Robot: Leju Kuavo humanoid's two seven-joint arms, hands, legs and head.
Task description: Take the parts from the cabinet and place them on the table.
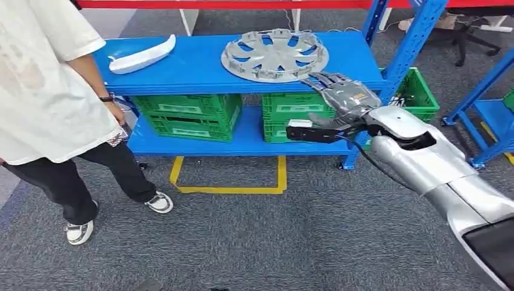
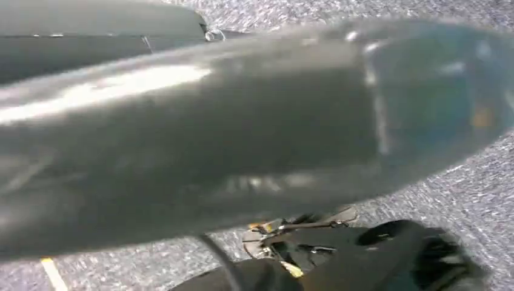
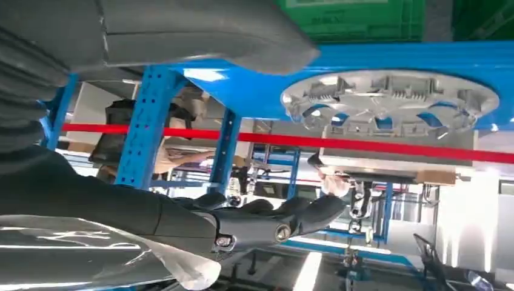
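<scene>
Reaching toward the blue cabinet (image 1: pixel 242 63), the right robot hand (image 1: pixel 339 91) is hovering with its fingers spread and nothing in them, its fingertips just beside the near rim of the silver wheel cover (image 1: pixel 274 54). That flat, splayed pose is probably being kept because the cover is lying face-down-flat on the top shelf, so the rim is the likeliest place to take hold. In the right wrist view the right robot hand (image 3: pixel 254 221) is showing dark fingers extended under the wheel cover (image 3: pixel 391 100), apart from it (whether any fingertip is touching the rim is hard to judge from either angle).

A second part, a white curved trim piece (image 1: pixel 142 56), is lying well apart at the far left end of the same shelf, near a person (image 1: pixel 48 91) who is standing beside the cabinet, partly cut off by the picture's edge. Green crates (image 1: pixel 188 115) are sitting on the lower shelf; their contents are hidden.

As for the left robot hand, its open or closed state cannot be told: the left wrist view is blurring into a large grey shape over carpet. No bench for the parts is appearing yet.
</scene>
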